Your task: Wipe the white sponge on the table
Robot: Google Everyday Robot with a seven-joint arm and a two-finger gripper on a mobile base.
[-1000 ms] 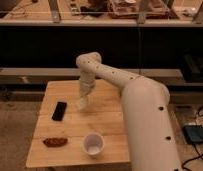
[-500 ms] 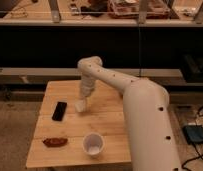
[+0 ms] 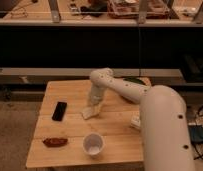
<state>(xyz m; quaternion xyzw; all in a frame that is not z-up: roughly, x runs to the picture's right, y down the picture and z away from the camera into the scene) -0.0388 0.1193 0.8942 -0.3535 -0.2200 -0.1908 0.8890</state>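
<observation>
Nearest my camera, the white cup (image 3: 93, 145) stands upright on the front planks, directly on the near side of the gripper (image 3: 94, 105) and well apart from it. A small brown item (image 3: 55, 142) lies near and to the left of the gripper, by the front corner.

One row back is the work itself. My gripper is down at the tabletop with its jaws drawn narrow, and the white sponge (image 3: 90, 113) sits at its tip, flat on the table (image 3: 65, 90). I judge it is pinched there and pressed to the wood. The black phone (image 3: 59, 111) lies level with the gripper on its left, clear of the sponge.

What has changed: over the last second the gripper and sponge have slid together a little to the right and toward the camera, away from the phone, and the elbow has swung the same way. The jaws have not opened. I read that as a wiping stroke under way across the middle planks, with most of the surface not yet covered.

Right of the gripper, a white packet (image 3: 135, 120) lies against the arm's shadow. Beyond it, at the far edge, is something green (image 3: 135, 80), then the long dark bench (image 3: 45, 72).
</observation>
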